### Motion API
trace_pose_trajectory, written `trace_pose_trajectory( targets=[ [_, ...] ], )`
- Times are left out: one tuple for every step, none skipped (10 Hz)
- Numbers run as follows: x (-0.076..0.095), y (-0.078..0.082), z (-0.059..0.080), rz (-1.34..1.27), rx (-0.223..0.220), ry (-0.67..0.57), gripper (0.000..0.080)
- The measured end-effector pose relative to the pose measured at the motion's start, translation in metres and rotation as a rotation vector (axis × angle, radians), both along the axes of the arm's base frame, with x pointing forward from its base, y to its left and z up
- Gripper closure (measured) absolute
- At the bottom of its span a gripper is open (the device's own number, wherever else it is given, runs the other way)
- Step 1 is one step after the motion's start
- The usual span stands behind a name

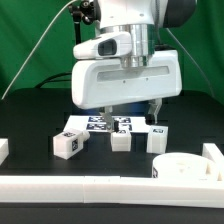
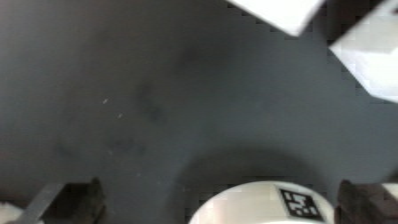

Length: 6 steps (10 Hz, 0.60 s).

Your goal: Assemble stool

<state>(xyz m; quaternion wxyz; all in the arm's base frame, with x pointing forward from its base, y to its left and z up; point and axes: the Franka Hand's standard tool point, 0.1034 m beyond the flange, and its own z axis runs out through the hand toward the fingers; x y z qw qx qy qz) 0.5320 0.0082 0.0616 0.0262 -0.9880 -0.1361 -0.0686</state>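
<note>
My gripper (image 1: 131, 110) is open and hangs low over the marker board (image 1: 100, 124) and a row of white stool legs. One tagged leg (image 1: 68, 143) lies at the exterior view's left, one (image 1: 120, 140) lies below the gripper, and one (image 1: 157, 138) lies to the right. The round seat (image 1: 186, 170) lies at the front right. In the wrist view the gripper (image 2: 222, 205) has a dark finger on each side of a white rounded piece with a tag (image 2: 267, 205). It does not touch that piece.
Long white border bars run along the front (image 1: 100, 186), the left (image 1: 3, 150) and the right (image 1: 213, 155) of the black table. Two white shapes (image 2: 285, 12) (image 2: 368, 60) show at the edge of the wrist view; I cannot tell what they are.
</note>
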Motion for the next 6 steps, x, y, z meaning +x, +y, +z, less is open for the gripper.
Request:
trace_pose_trajectory(
  targets=[
    [-0.0033, 0.0049, -0.0013, -0.154, 0.027, 0.018, 0.015],
    [-0.0045, 0.0075, -0.0035, -0.224, 0.042, 0.021, 0.015],
    [-0.0045, 0.008, -0.0035, -0.27, 0.052, 0.025, 0.015],
    [-0.0047, 0.0086, -0.0036, -0.313, 0.061, 0.029, 0.015],
    [-0.0048, 0.0096, -0.0037, -0.372, 0.073, 0.034, 0.015],
    [-0.0049, 0.0101, -0.0038, -0.404, 0.079, 0.037, 0.015]
  ],
)
